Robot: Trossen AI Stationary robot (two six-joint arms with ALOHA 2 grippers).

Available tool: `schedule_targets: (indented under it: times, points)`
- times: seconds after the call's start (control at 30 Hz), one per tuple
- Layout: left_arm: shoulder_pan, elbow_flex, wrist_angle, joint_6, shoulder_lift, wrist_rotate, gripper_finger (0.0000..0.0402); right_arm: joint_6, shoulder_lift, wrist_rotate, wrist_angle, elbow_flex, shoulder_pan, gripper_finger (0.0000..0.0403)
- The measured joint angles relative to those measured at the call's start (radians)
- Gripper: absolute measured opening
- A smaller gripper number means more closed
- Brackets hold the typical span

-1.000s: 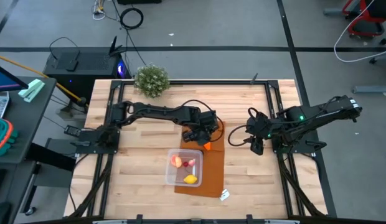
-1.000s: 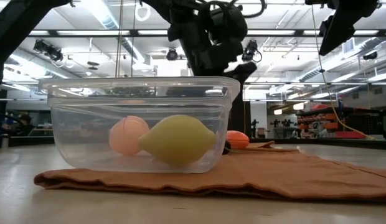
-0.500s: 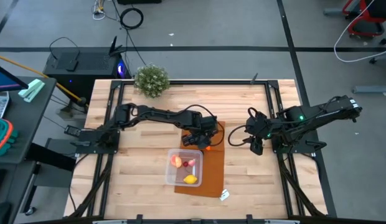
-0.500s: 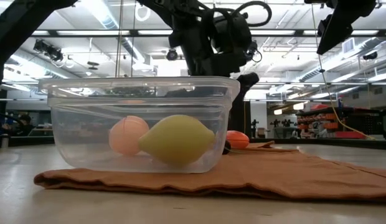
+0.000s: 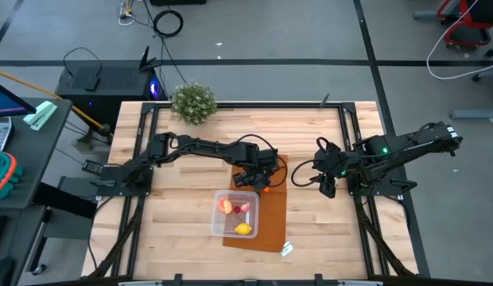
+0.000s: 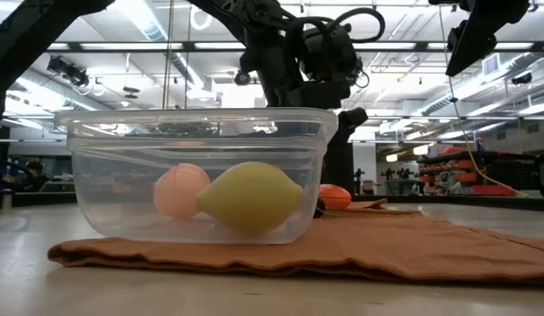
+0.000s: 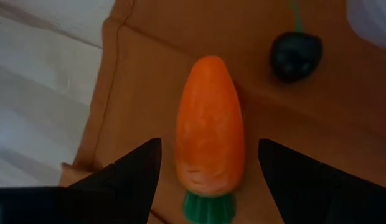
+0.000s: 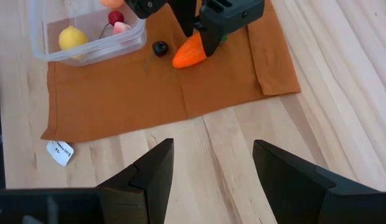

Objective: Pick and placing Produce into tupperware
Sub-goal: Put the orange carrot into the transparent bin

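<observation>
A: L gripper (image 7: 208, 171) first. State?

B: Fingers spread wide, one on each side of the carrot (image 7: 210, 149), gap showing on both sides in the L wrist view. Nothing gripped. Fingertips in view, but can't tell if they touch the mat (image 7: 342, 106).

A: Carrot itself?

B: Smooth orange cone w/ slightly pitted skin, lying flat on the mat; green top mostly cropped. Small dark round piece (image 7: 296, 55) w/ thin green stem lies near its tip, apart from it.

A: High view?

B: L gripper (image 5: 254, 178) sits over the carrot, just beyond the tupperware's (image 5: 219, 226) far edge. Carrot mostly hidden by the wrist there; only a bit of orange shows.

A: Tupperware contents?

B: Clear, rounded-corner plastic box, on the mat. Low view: yellow lemon (image 6: 251, 197) at front, pale peach-like fruit (image 6: 179, 190) behind it, both blurred by the wall. R wrist view adds small red and pink pieces (image 8: 119, 22) inside.

A: R gripper?

B: R gripper (image 8: 208, 180) hangs open, holding nothing, over bare wood table (image 8: 342, 74) beside the mat, well apart from the carrot. Mat is brown-orange cloth, hemmed, slightly rumpled. White tag (image 8: 59, 150) lies off its corner; print unreadable.
</observation>
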State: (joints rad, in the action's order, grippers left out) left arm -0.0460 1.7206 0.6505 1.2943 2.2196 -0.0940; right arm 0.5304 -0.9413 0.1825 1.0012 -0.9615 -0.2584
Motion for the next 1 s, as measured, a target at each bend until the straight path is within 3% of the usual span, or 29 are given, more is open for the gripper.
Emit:
schedule_targets:
  times: [0.57, 1.0]
  points:
    - [-0.001, 0.000, -0.023, -0.007, 0.008, -0.015, 0.0274, 0.000, 0.000, 0.002, -0.009, 0.000, 0.000, 0.0190]
    - [0.004, 0.001, -0.027, -0.027, 0.038, -0.017, 0.0246, 0.000, 0.000, 0.006, -0.012, 0.000, 0.000, 0.0190]
